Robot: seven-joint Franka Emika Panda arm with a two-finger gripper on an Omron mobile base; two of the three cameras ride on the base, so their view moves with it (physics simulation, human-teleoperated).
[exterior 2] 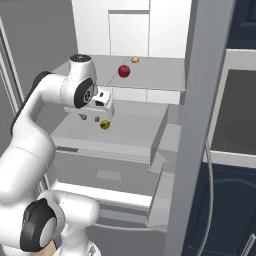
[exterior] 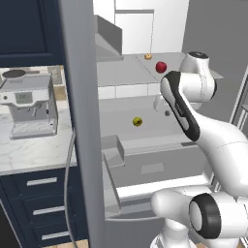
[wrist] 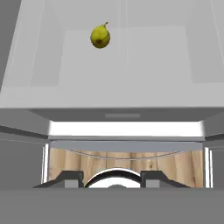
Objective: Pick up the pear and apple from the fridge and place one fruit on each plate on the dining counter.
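While the tall grey-silver double-door fridge (exterior: 82, 121) stands open in the left base view, small yellow-green pear (exterior: 137, 121) lying alone on the middle grey shelf, small round glossy deep-red apple (exterior: 161, 67) on the shelf above, beside a tinier tan-orange lump (exterior: 148, 56). Silver coffee machine (exterior: 30, 106) on the white marble bench (exterior: 34, 152) to the left.

In the right base view, claw (exterior 2: 96, 118) held low over the middle shelf, just beside the pear (exterior 2: 105, 124); apple (exterior 2: 124, 71) well above.

In the hand view, pear (wrist: 100, 36) on the shelf ahead, well apart from the fingertips (wrist: 70, 178). Fingers spread apart, nothing between them.
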